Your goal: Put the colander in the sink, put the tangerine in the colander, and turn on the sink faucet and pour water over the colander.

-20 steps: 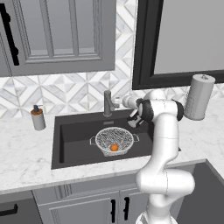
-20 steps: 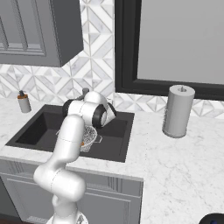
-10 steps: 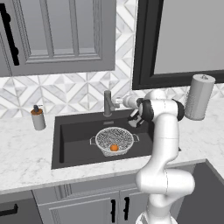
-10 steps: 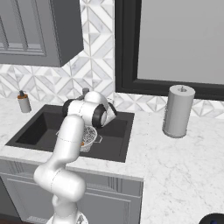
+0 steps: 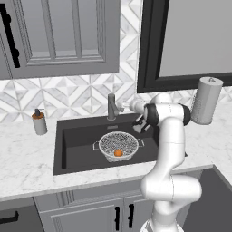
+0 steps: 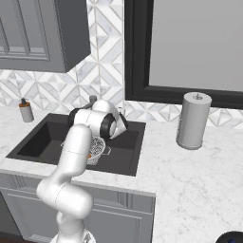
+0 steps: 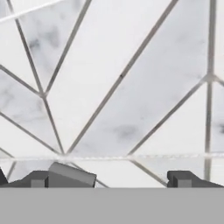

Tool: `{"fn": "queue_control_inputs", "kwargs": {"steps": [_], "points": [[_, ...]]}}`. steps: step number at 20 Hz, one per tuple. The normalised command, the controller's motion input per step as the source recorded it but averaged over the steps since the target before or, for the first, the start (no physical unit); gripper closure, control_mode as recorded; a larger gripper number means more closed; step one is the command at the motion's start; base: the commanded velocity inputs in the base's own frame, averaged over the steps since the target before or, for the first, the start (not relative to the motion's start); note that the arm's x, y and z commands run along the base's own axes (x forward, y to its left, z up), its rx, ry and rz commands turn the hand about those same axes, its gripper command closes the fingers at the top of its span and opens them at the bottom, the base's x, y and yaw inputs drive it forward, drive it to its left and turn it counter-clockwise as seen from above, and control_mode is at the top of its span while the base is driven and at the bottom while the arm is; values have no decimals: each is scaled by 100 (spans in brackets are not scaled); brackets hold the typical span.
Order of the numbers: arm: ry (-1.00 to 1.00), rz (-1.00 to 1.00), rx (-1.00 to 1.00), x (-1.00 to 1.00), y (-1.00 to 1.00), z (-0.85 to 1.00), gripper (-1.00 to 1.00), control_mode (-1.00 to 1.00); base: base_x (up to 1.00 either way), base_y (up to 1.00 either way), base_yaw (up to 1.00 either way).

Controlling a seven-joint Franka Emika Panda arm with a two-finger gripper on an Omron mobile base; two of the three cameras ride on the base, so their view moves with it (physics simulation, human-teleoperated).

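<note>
The silvery perforated colander [image 5: 118,145] stands in the black sink [image 5: 77,136], right of centre, with the small orange tangerine [image 5: 118,153] inside it. The colander [image 6: 97,146] is partly hidden by my arm in the right base view. The dark grey faucet [image 5: 111,107] rises at the sink's back edge, and my hand hovers just to its right, above the basin. In the hand view my gripper [image 7: 109,178] is open and holds nothing, facing the tiled wall at close range. A grey cylinder [image 7: 72,175], apparently the faucet's lever, lies by the left fingertip.
A soap dispenser [image 5: 39,122] with a brown top stands on the marble left of the sink. A paper towel roll [image 5: 206,100] stands on the counter at the right. Grey cabinets hang above, and a dark-framed window [image 5: 186,41] is behind the arm.
Hardly anything: the hand has shifted very slightly beside the faucet. The colander and tangerine lie as before.
</note>
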Motion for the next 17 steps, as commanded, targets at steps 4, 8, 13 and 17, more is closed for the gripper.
{"fn": "queue_control_inputs", "kwargs": {"steps": [4,8,13,17], "points": [[-9,0,0,0,-100,-15,-100,-100,0,0,0],[-8,0,0,0,-99,-16,-100,-100,0,0,0],[-3,0,0,0,-78,-9,-100,-100,0,0,0],[0,0,0,-1,-28,0,-100,-100,0,0,0]]}}
